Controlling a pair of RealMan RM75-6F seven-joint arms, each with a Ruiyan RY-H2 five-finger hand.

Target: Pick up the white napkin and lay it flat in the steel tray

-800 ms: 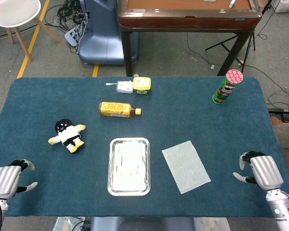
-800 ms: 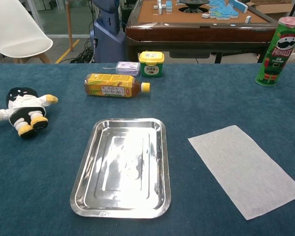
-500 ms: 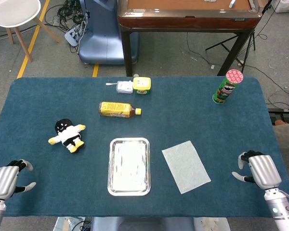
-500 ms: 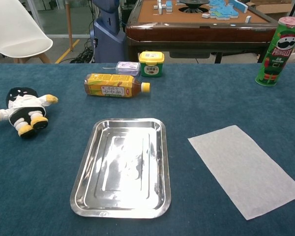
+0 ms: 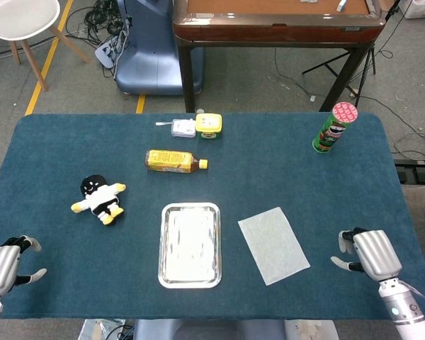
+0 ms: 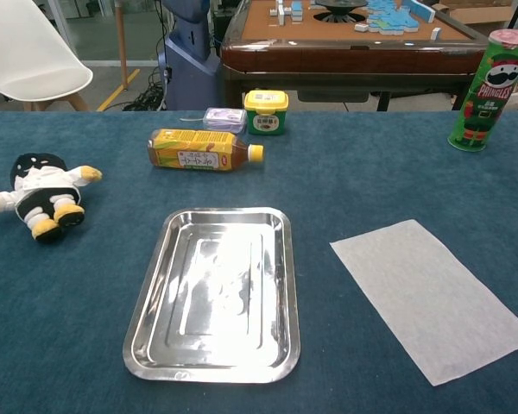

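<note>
A: Status?

B: White napkin lies flat on the cloth just right of the steel tray, not touching it. Tray holds nothing. Right hand sits right of the napkin, apart from it, fingers loosely apart, holding nothing. Left hand is well left of the tray, also holding nothing.

A: Best way to grab?

B: My call: use the right hand, pinch the napkin edge farthest from the tray. Thin sheet on fabric, so press and drag slightly to raise a fold. Lift high, then lower tray-side edge first to avoid bunching.
</note>
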